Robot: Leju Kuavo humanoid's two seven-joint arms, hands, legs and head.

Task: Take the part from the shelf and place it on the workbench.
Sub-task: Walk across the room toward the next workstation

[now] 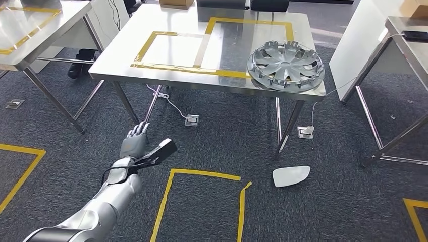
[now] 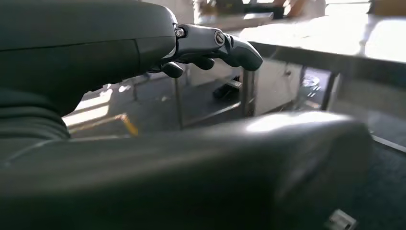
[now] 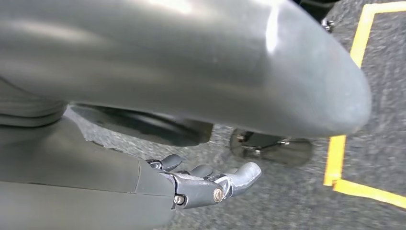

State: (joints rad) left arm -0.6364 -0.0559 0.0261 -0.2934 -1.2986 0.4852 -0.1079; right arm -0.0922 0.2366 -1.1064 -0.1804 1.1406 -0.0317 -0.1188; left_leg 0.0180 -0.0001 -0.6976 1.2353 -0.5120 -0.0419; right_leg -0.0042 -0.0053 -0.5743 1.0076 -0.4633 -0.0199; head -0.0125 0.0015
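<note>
Resting on the tabletop [image 1: 166, 75], the hubcap [image 1: 285, 65] shows no readable writing. Left robot hand [image 1: 136, 140] and right robot hand [image 3: 206, 184] are empty, fingers apart.

1. The hubcap [image 1: 285, 65] was silver-grey.
2. The workbench [image 1: 171, 20] top was pale and glossy, marked with yellow tape rectangles.
3. The carpet [image 1: 348, 191] was dark grey, crossed by yellow tape lines.
4. The left hand [image 1: 136, 141] was grey.
5. The right hand [image 3: 206, 184] was dark grey.
</note>
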